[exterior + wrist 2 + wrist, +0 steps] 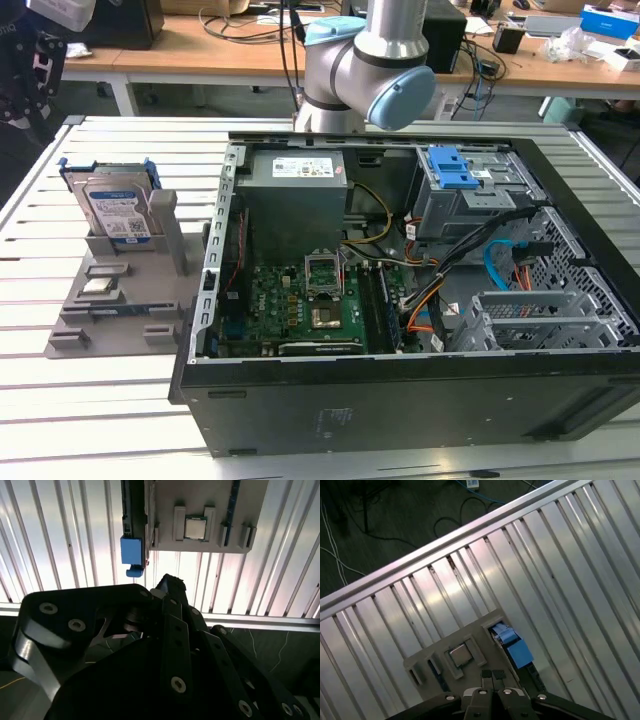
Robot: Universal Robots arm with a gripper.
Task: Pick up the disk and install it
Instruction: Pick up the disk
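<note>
Over on the exterior view's left, the flat silver rectangular disk point(113, 208) with its white-and-blue label and blue plastic caddy stood on edge in a slot of the grey plastic fixture stand point(120, 315). The stand sat on the slatted aluminium table point(70, 400), just beside the open black computer case point(400, 410). Nothing was picked up yet, so I'd call this the approach. In the first wrist view the black two-finger gripper point(493, 675) hung above the stand, apart from the disk point(512, 642), and its tips looked pressed together with nothing between them. My take on doing this bit well: the jaws would have to spread wider than the disk's thin edge and line up square with it. They should close on the body rather than the blue tab, and the lift should go straight up so the caddy doesn't bind in the slot. It should also steer clear of the small square silver processor chip point(195, 528) lying on the same stand nearby. Hard-to-see stuff: in the second wrist view the disk point(131, 550) was just a dark strip with a blue tab, so how deep it sat was unclear. The grey-and-blue robot arm point(370, 60) ran off the exterior view's top edge, but the gripper was clearly well above the table. I couldn't tell which bay in the case was meant for it.
</note>
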